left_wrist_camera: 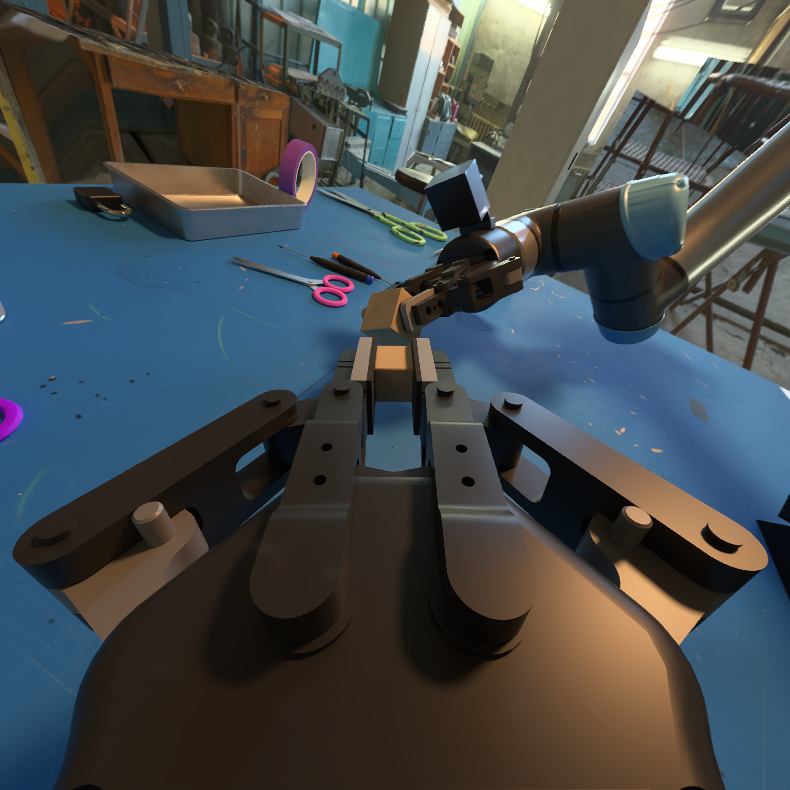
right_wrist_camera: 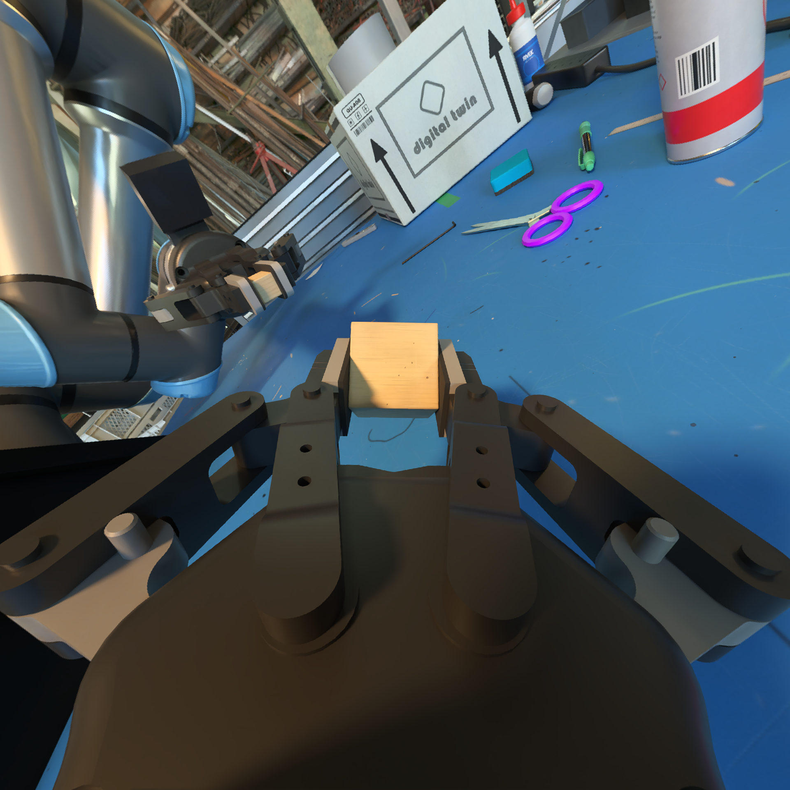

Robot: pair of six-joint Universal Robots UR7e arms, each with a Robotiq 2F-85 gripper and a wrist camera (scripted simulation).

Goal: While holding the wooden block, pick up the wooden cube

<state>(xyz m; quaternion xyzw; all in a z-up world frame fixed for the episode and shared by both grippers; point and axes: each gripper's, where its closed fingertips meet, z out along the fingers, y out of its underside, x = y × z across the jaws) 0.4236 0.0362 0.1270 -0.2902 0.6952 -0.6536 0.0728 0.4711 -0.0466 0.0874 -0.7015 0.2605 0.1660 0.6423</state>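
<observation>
My left gripper point(left_wrist_camera: 393, 359) is shut on a small wooden block point(left_wrist_camera: 392, 371), held between its pads above the blue table point(left_wrist_camera: 171, 342). My right gripper point(right_wrist_camera: 394, 363) is shut on a larger light wooden cube point(right_wrist_camera: 393, 367), with the table surface visible beneath it. In the left wrist view the right gripper point(left_wrist_camera: 387, 314) and its cube point(left_wrist_camera: 380, 312) hang just beyond my left fingertips. In the right wrist view the left gripper point(right_wrist_camera: 267, 284) with the block point(right_wrist_camera: 266, 285) is to the left and farther off.
A metal tray point(left_wrist_camera: 205, 205), purple tape roll point(left_wrist_camera: 299, 171), padlock point(left_wrist_camera: 100, 198), green scissors point(left_wrist_camera: 410, 228), pink scissors point(left_wrist_camera: 329, 290) and screwdrivers point(left_wrist_camera: 342, 265) lie beyond. A white box point(right_wrist_camera: 427, 111), purple scissors point(right_wrist_camera: 555, 213), blue eraser point(right_wrist_camera: 511, 171), marker point(right_wrist_camera: 585, 145) and can point(right_wrist_camera: 709, 77) lie on the other side.
</observation>
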